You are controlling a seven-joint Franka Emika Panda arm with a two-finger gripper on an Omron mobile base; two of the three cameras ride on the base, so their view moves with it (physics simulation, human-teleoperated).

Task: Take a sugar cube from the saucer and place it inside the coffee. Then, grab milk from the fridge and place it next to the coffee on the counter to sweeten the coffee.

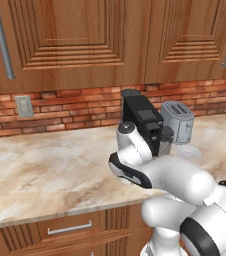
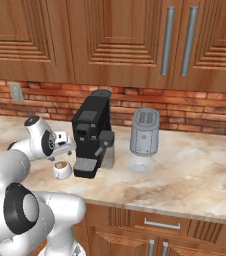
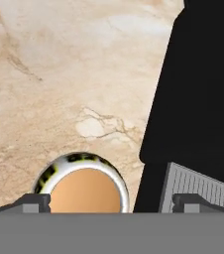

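Marbled tabletop [image 3: 59, 74] lies beneath the hand [image 3: 111, 202], jaws wide and empty. Coffee [image 3: 85, 188] sits directly below; coffee machine [image 3: 203, 99] close beside. Risk: withdrawal may clip cup or machine.

Coffee machine [image 2: 91, 134]: no brand, label or number could be read on its black body or front panel.
Toaster [image 2: 145, 132]: no lettering showed on its grey shell.
Coffee [image 3: 84, 186]: the cup's rim carried dark and yellowish blotches, but nothing that read as text.
Wall socket [image 1: 24, 106]: the plate was plain, with no marking.
Cabinet doors [image 2: 120, 35]: bare wood, no signs.
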